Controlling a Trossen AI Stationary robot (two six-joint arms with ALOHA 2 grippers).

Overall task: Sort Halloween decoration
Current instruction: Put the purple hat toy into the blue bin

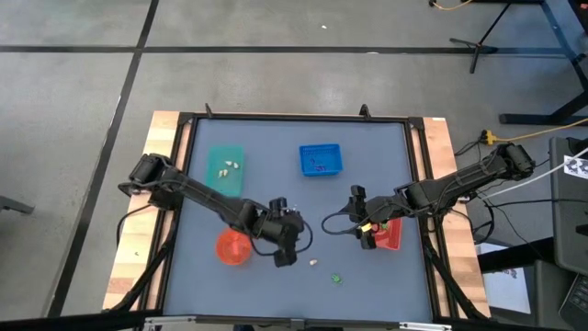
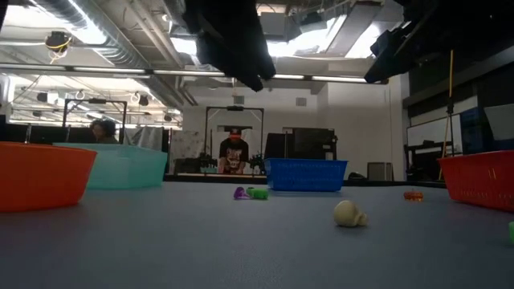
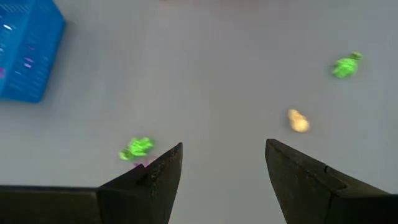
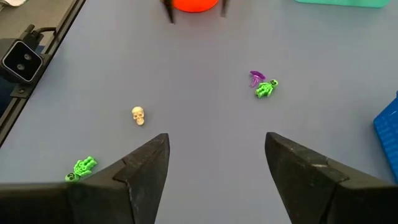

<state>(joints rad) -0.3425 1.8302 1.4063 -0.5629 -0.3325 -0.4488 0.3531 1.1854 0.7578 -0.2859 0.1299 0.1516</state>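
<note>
the loose trinkets lie on the open bench between the two arms. in the high view a cream skull [image 1: 313, 262] sits just beside the left gripper [image 1: 286, 255], on its right and a touch toward the front edge, with a green figure [image 1: 336, 277] a little farther the same way. a second green figure [image 4: 266, 88] lies touching a purple piece [image 4: 255, 77] near the middle of the bench, also close to the left arm's wrist.

the left arm looks nearer to the skull. from its wrist camera the skull [image 3: 298, 121] lies ahead of the fingers [image 3: 158, 180] and off to the side of the gap, not between them, so i judge the gripper needs to shift sideways before coming down. the skull is longer than wide, so its long axis matters.

the left fingers are spread wide with only bare bench between them. the right gripper [image 1: 361, 223] hovers beside the red tray [image 1: 390, 237], its fingers [image 4: 146, 168] likewise spread and holding nothing; the skull shows well ahead of it.

some cream pieces already lie in the teal tray [image 1: 225, 175], and something small in the blue tray [image 1: 320, 159]. an orange bowl [image 1: 232, 246] sits by the left arm.
</note>
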